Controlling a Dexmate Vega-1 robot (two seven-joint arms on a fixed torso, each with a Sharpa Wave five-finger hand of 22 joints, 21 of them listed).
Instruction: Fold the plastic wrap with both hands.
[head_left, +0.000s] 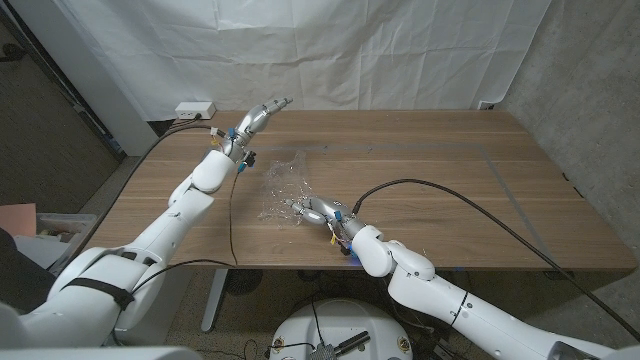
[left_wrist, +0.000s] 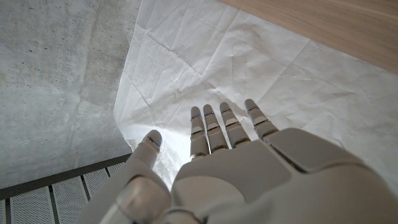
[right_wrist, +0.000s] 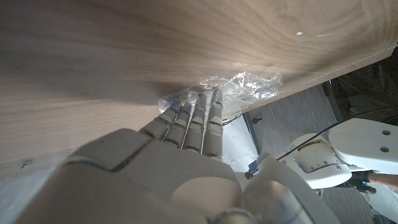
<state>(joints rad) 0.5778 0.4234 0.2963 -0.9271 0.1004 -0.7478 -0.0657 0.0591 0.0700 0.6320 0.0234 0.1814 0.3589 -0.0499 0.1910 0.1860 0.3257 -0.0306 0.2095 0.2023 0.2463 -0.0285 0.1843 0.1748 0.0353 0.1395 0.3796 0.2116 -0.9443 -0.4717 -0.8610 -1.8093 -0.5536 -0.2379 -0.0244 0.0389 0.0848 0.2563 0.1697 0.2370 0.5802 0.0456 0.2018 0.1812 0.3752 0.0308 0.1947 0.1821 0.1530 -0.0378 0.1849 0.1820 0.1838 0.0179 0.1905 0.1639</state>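
The clear, crumpled plastic wrap (head_left: 283, 186) lies on the wooden table (head_left: 440, 150) left of its middle. My right hand (head_left: 318, 210) is low on the table at the wrap's near right edge, and its straight fingers reach the wrap (right_wrist: 245, 86) and touch its rim. The right hand (right_wrist: 186, 134) keeps its fingers side by side, and nothing shows gripped in them. My left hand (head_left: 260, 117) is raised above the table's back left, beyond the wrap and apart from it. The left hand (left_wrist: 249, 168) holds nothing, fingers spread toward the white curtain.
A white box (head_left: 195, 108) with cables sits at the table's back left corner. A black cable (head_left: 450, 192) arcs over the table from my right wrist to the right front edge. Faint tape lines (head_left: 497, 165) mark the tabletop. A white curtain (head_left: 330, 50) hangs behind.
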